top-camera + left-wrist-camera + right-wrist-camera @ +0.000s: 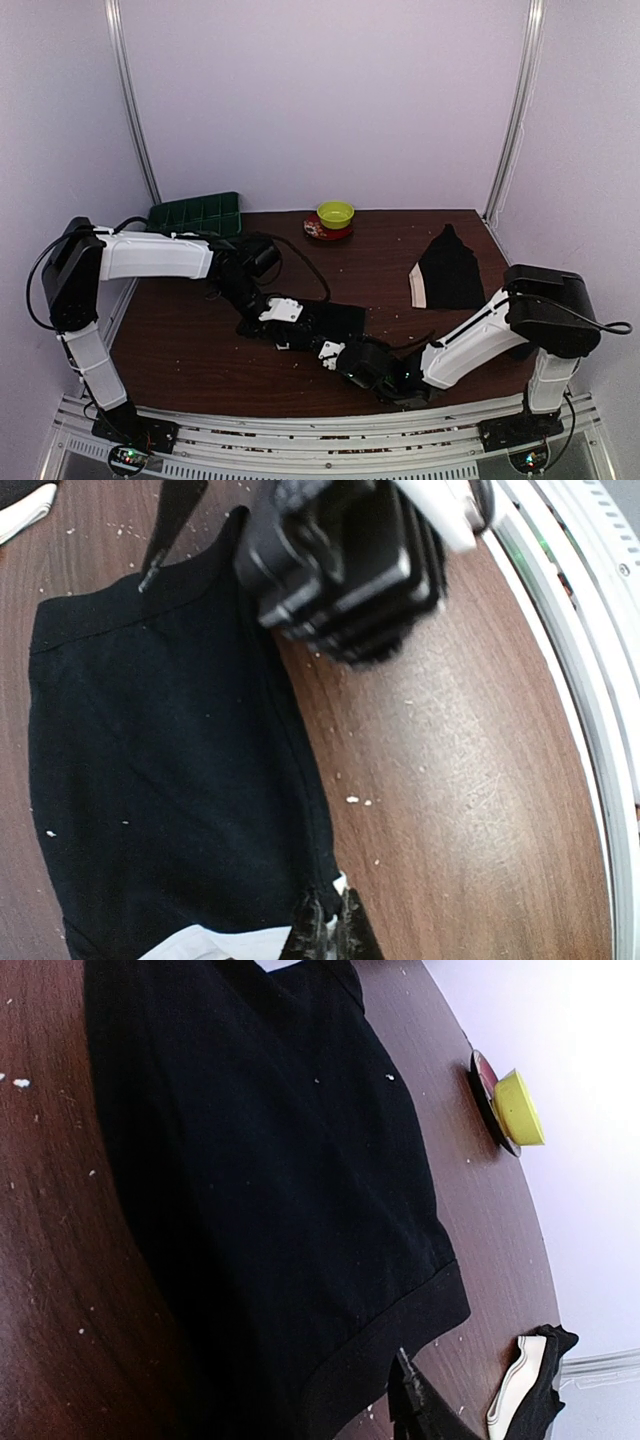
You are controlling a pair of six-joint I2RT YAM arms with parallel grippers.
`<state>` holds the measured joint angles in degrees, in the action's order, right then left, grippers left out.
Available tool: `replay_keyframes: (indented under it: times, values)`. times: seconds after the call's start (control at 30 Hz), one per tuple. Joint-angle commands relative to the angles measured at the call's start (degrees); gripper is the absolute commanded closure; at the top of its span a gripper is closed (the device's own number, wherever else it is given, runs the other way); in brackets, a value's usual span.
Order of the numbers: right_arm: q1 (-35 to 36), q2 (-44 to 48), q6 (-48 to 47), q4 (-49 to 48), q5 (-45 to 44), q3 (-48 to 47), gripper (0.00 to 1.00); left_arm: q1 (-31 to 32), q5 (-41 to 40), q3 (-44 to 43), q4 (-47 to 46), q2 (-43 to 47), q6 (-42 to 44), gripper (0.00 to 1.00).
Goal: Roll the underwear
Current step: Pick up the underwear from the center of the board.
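Note:
The plain black underwear (325, 320) lies flat mid-table between both arms, and fills the left wrist view (170, 780) and the right wrist view (270, 1160). My left gripper (327, 932) is shut on its near corner, where the white band (225, 945) shows; in the top view this gripper (283, 335) sits at the garment's left end. My right gripper (340, 345) is at the opposite hem. One fingertip (408, 1395) rests just beside the hem, well off centre, and the other is lost against the black fabric. The second underwear (448, 268) lies at the right with its white band leftward.
A yellow-green bowl (335, 213) on a red saucer stands at the back centre. A dark green tray (197, 213) sits at the back left. The metal rail (590, 630) runs along the table's near edge, clear of both grippers. White crumbs dot the wood.

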<state>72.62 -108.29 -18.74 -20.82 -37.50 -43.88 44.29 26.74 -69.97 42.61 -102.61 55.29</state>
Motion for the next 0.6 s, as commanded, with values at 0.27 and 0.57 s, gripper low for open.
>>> replay_keyframes:
  times: [0.27, 0.57]
  values:
    - [0.0, 1.5, 5.7, 14.6, 4.7, -1.0, 0.8, -0.4, -0.8, 3.3, 0.1, 2.1, 1.0, 1.0]
    - [0.1, 5.2, 6.0, 22.1, 15.4, -3.5, 1.0, -0.5, -2.5, 5.4, -0.4, 4.0, 1.5, 1.0]
